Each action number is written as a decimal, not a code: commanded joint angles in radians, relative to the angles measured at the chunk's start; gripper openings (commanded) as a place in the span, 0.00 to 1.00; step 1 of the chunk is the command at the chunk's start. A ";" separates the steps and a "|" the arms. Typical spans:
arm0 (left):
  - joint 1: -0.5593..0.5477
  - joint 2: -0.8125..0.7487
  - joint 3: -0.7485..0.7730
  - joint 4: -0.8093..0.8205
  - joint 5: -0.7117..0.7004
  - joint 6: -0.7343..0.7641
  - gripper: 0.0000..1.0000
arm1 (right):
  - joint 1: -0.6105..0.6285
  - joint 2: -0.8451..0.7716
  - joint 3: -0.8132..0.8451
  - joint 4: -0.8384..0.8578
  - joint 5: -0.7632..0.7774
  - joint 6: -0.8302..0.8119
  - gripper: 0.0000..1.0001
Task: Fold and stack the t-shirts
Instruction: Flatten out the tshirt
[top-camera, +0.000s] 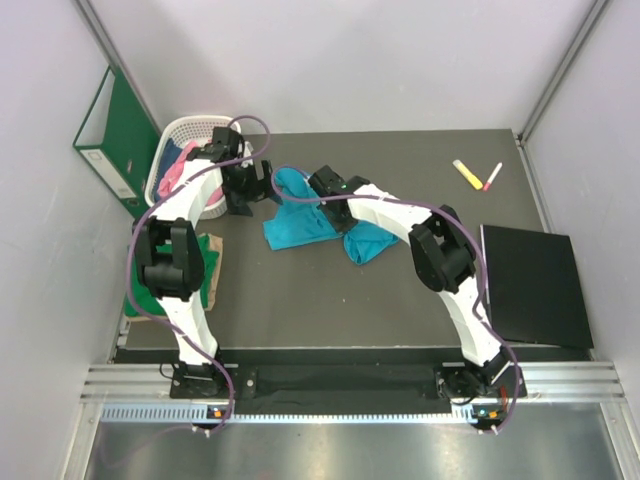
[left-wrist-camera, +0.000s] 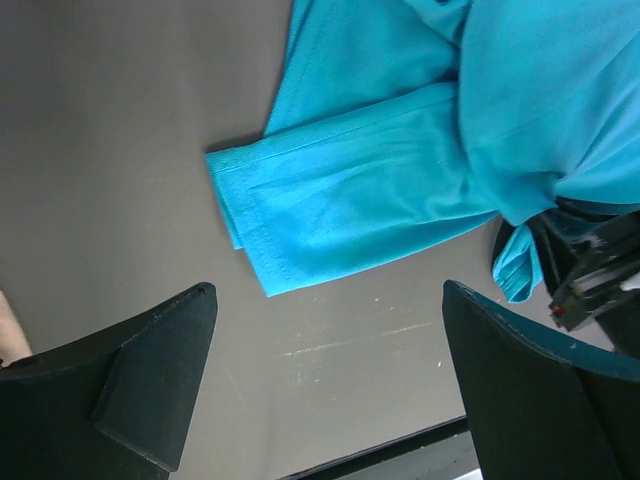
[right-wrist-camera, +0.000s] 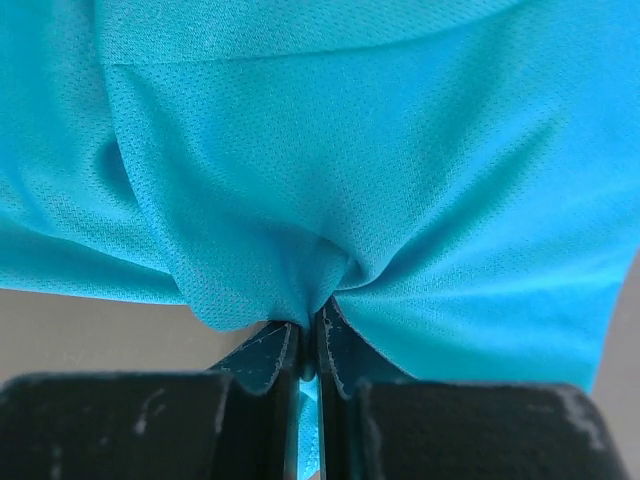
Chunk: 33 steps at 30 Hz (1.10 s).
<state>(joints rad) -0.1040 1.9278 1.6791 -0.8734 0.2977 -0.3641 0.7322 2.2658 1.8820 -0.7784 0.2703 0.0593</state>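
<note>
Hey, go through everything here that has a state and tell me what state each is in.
Teal shirt: crumpled on the table, not folded.
Right gripper: shut on the teal shirt.
Left gripper: open, empty, above the table by a sleeve.
Pink shirt: bunched in the basket.
Green shirt: on the table, partly under the left arm.

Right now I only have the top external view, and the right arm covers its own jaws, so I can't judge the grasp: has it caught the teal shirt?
Observer: Yes. In the right wrist view the right jaws are shut on a pinched fold of the teal t-shirt.
Operator: And the left jaws?
Observer: Wide open with nothing between them, pointing down at the table. A sleeve lies flat on it just ahead of them.
</note>
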 joint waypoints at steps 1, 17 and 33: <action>0.016 0.003 0.018 -0.019 0.018 0.025 0.99 | 0.015 -0.069 0.049 0.018 0.060 0.028 0.02; 0.017 0.008 -0.030 0.005 0.040 0.025 0.99 | 0.016 -0.091 0.035 0.027 -0.013 -0.010 0.49; 0.017 0.004 -0.071 0.002 0.032 0.036 0.99 | 0.015 -0.029 0.106 0.030 -0.046 -0.007 0.46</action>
<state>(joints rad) -0.0883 1.9400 1.6203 -0.8757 0.3309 -0.3412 0.7322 2.2246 1.9091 -0.7666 0.2180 0.0444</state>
